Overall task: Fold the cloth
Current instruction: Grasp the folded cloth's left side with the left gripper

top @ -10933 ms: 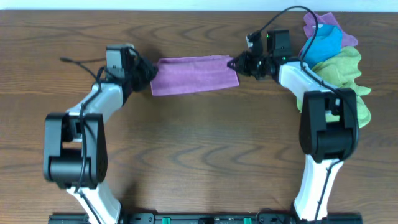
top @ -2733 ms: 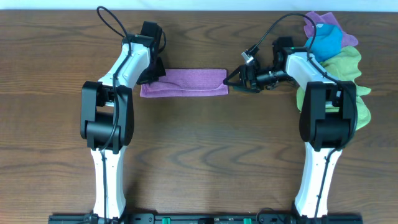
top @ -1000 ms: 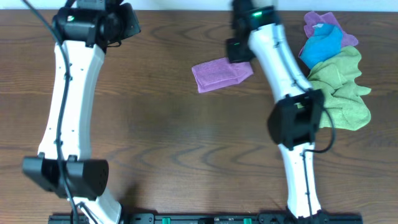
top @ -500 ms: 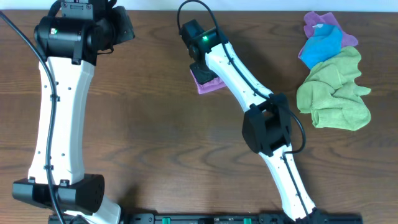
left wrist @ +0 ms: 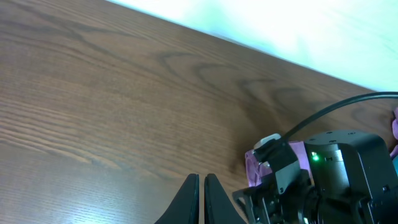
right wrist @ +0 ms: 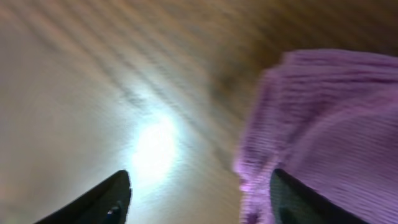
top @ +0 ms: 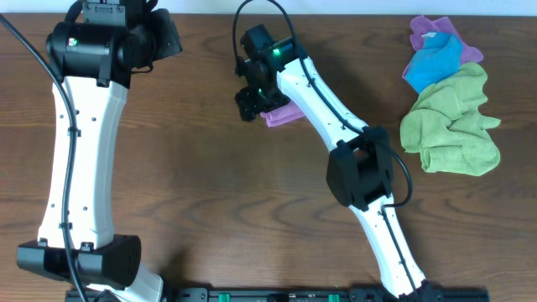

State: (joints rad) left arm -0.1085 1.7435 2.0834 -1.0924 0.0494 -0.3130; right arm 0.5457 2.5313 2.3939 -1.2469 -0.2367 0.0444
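Your right gripper [right wrist: 199, 205], fingers spread, hangs low at the left edge of the folded cloth [top: 285, 115], far-centre on the table [top: 210, 193]; dragging away could snag and reopen the fold; left gripper [left wrist: 202, 199], pressed together, stands clear.

No text, label or number can be read anywhere.

The left arm [top: 80, 143] and right arm [top: 323, 88] have white shells between black joints. A black cable [left wrist: 372, 96] trails from the right wrist, beside a green light [top: 273, 55]. The end effector fingertips [right wrist: 93, 202] seem dark, though blurred.
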